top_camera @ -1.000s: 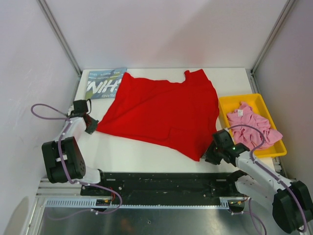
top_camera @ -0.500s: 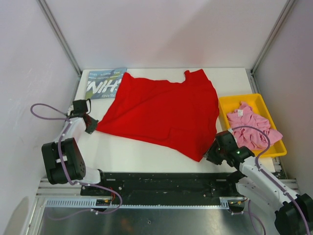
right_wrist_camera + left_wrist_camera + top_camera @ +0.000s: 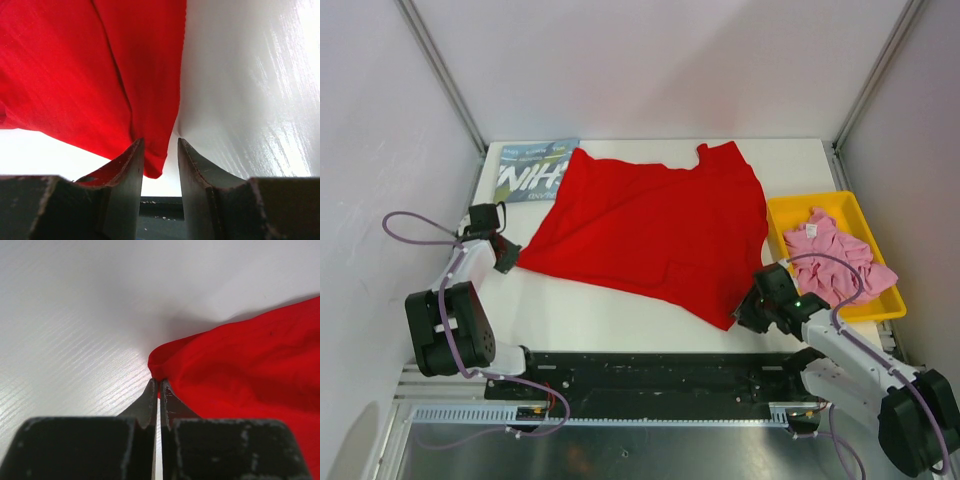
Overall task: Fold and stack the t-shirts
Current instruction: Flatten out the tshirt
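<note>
"Where's the red cloth t-shirt (image 3: 655, 230) lying?"

"Spread out flat, plain side up, across the middle of the white surface (image 3: 590, 310), with its neck opening toward the far edge. Its far left part overlaps the blue cloth t-shirt with large white letters (image 3: 530, 172), which lies in the far left corner."

"And the arms?"

"The left tool (image 3: 159, 382) sits low at the shirt's left corner, jaws pressed together and pinching a tip of the red cloth. The right tool (image 3: 160, 142) is down at the near right corner. Its jaws stand apart, with the pointed end of the hem hanging between them. The cloth looks to brush one finger, and there's bare surface showing in the gap beside the other."

"Anything else about?"

"The pink cloth t-shirt (image 3: 830, 258) is crumpled in the yellow plastic tray (image 3: 785, 215) on the right, just beside the red shirt's edge. One bit of it spills over the tray's right rim."
</note>
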